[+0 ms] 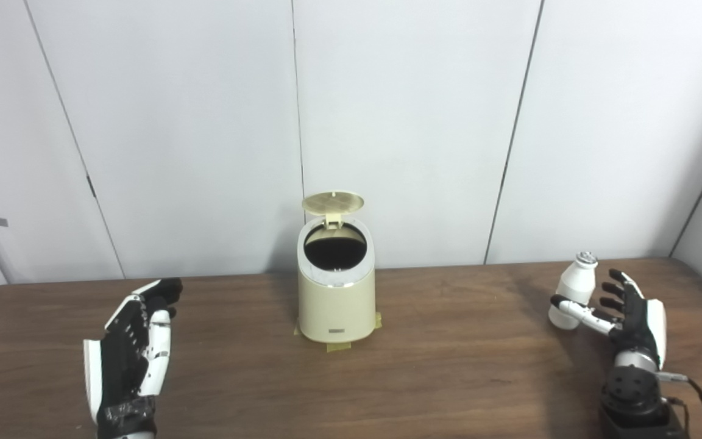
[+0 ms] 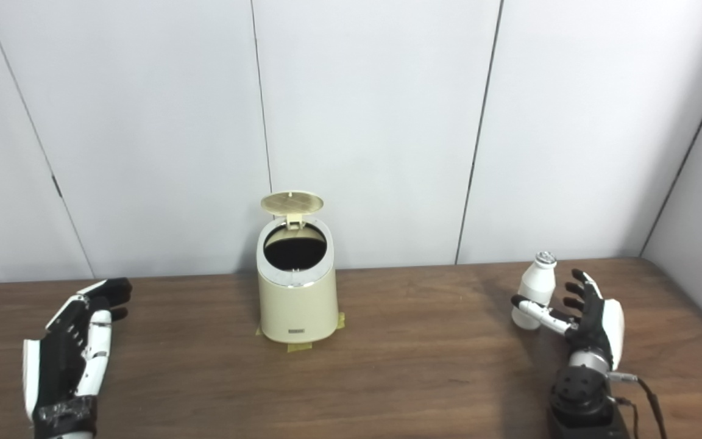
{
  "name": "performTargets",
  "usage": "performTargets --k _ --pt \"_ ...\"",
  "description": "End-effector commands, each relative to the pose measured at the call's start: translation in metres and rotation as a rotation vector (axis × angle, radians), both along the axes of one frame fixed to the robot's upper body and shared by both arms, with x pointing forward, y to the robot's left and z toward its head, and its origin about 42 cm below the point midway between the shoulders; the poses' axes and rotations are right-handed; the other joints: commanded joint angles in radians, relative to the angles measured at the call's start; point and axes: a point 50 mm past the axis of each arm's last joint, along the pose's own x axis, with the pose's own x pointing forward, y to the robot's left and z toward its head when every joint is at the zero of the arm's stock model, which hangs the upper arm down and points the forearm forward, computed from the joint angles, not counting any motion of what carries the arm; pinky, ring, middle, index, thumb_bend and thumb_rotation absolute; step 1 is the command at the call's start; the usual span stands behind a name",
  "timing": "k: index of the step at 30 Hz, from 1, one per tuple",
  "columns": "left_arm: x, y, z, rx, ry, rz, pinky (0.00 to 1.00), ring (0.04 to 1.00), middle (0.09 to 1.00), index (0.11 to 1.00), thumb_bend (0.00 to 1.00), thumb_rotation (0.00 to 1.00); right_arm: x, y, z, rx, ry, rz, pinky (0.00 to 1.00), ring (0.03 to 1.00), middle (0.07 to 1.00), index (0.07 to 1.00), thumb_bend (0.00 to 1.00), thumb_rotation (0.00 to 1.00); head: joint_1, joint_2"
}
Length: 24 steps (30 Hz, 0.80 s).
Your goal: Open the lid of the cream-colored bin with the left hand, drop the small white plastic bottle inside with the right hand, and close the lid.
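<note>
The bin [image 1: 336, 299] stands mid-desk [image 1: 460, 366] against the wall [image 1: 412, 122], its lid [image 1: 333, 203] tipped up at the back, leaving the dark mouth open from above and the front. Bare desk stretches between the bin and the bottle [image 1: 573, 292] at far right. The left hand [image 1: 134, 347], fingers partly curled, hovers well clear to the bin's left; the right hand [image 1: 628, 314] flanks the bottle.

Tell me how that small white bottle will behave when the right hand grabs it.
The bottle stands upright, tall and narrow, so a sideways nudge may tip it. Its rounded body would probably roll then. It looks like light plastic, smooth, perhaps slippery for the open right hand.
</note>
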Motion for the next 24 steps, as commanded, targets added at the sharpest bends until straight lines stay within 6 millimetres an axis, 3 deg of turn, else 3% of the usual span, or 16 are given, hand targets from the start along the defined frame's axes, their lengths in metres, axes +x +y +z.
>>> performTargets --k 1,12,20,24 --pt "0.001 -0.004 0.024 0.024 -0.110 -0.006 0.71 0.727 0.699 0.682 0.16 0.67 0.019 -0.005 0.035 -0.055 -0.070 0.010 0.66 0.764 0.804 0.838 0.84 0.28 0.000 0.001" --pt "0.000 -0.006 0.026 0.029 -0.117 -0.005 0.71 0.733 0.703 0.681 0.17 0.71 0.033 -0.007 0.036 -0.043 -0.076 0.052 0.66 0.762 0.808 0.846 0.84 0.25 0.004 0.001" --pt "0.000 -0.007 0.026 0.021 -0.120 -0.007 0.70 0.728 0.700 0.679 0.18 0.70 0.037 -0.001 0.036 -0.042 -0.086 0.060 0.56 0.685 0.757 0.827 0.87 0.26 0.004 0.002" --pt "0.000 -0.007 0.027 0.014 -0.117 -0.004 0.70 0.728 0.698 0.677 0.18 0.68 0.038 0.000 0.034 -0.035 -0.085 0.059 0.62 0.737 0.784 0.827 0.88 0.23 0.004 0.002"
